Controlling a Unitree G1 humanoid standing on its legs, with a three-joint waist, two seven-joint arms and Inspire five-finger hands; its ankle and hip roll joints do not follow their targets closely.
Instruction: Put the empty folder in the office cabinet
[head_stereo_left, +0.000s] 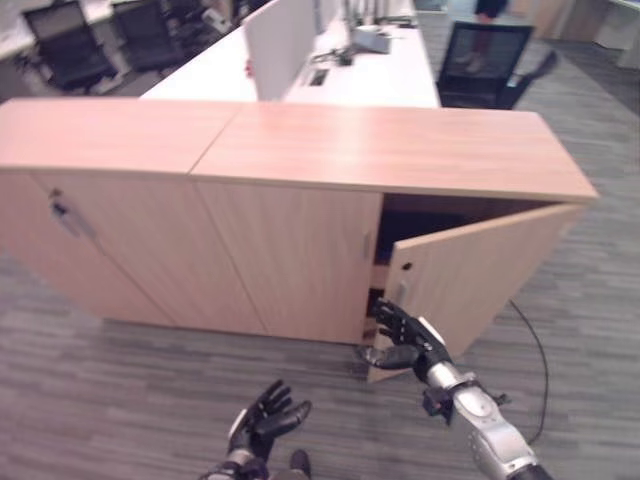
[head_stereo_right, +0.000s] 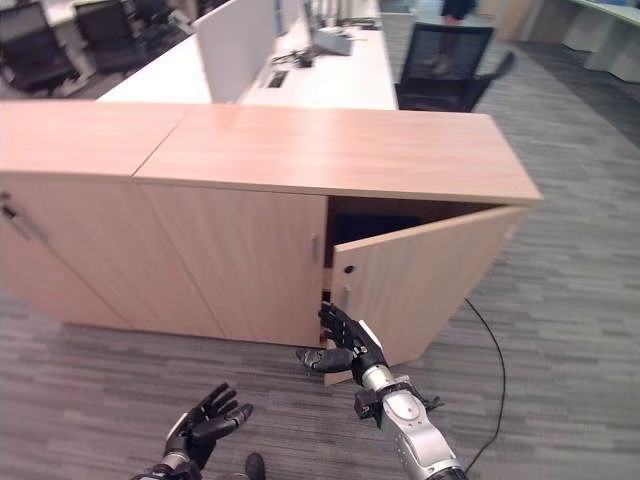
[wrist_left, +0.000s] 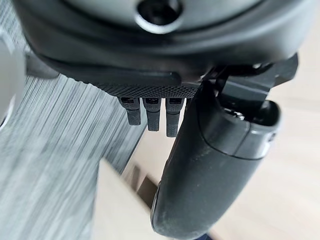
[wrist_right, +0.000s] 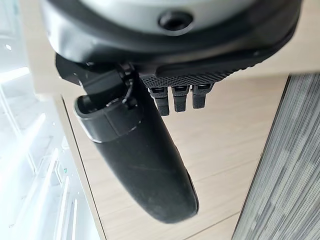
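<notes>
1. Cabinet (head_stereo_left: 300, 150) stands on the grey floor (head_stereo_left: 120, 400), long and low, with a wooden top. Its right door (head_stereo_left: 470, 280) is swung partly open and the dark inside shows behind it; the other doors are closed.

2. Progress, as I judge it: the door is open, so the way in is prepared. The folder is in neither hand, on the cabinet top, nor on the floor. It may lie inside the cabinet, but the inside is too dark to tell. So I cannot say if the placing is done or is not yet begun.

3. Right hand (head_stereo_left: 405, 340) is low at the free edge of the open door, near the bottom corner. Its fingers (head_stereo_right: 335, 322) are straight and spread, the thumb stands apart, and it holds nothing. The right wrist view shows the door panel just beyond the fingers; I cannot tell if they touch it.

4. Left hand (head_stereo_left: 265, 415) hangs low over the floor, well apart from the cabinet. Its fingers are loosely spread and empty.
</notes>
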